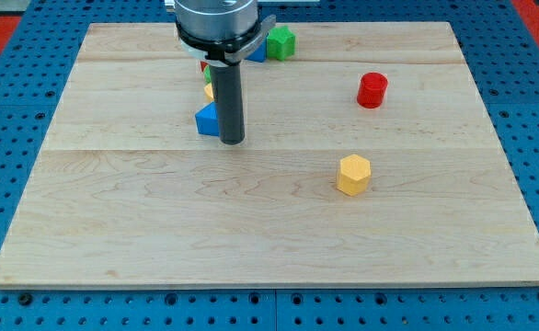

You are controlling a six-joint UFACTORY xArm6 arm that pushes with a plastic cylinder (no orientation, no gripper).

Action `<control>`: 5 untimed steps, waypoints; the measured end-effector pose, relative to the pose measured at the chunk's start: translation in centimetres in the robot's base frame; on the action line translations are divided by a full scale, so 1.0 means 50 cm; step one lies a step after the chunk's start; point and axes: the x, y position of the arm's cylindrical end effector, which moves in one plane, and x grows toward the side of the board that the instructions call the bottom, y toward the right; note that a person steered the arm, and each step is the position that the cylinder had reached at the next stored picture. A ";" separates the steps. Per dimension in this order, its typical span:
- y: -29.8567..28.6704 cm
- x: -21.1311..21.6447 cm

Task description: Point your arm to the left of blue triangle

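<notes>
My tip (233, 142) is the blunt lower end of a straight dark rod. This tool has nothing that opens, closes or grips; it can only slide and push, and it holds nothing. The tip rests on the wooden surface (159, 221) just beside the blue triangle (208, 120), on that block's right as the view shows it, so close that I cannot tell whether the two touch.

The blue triangle, the task's block, lies in the upper left part of the surface, partly hidden by the rod. Just above it, a sliver of a yellow block (209, 91) and a sliver of a red block (204, 65) show at the rod's left edge, their shapes hidden. Further above the triangle and to its right, a second blue block (257, 52) peeks from under the arm's mount, with a green block (281, 41) touching or nearly touching it. Well to the triangle's right stands a red cylinder (372, 89), and lower right of the triangle sits a yellow hexagonal block (353, 175).

As I judge it, the tip is on the wrong side of the triangle. Crossing straight over would shove the block, so the better path loops below the triangle, where the wood is bare, then rises to stop just left of it without touching. Going round above risks nudging the yellow and red blocks.
</notes>
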 end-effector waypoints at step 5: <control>-0.155 -0.029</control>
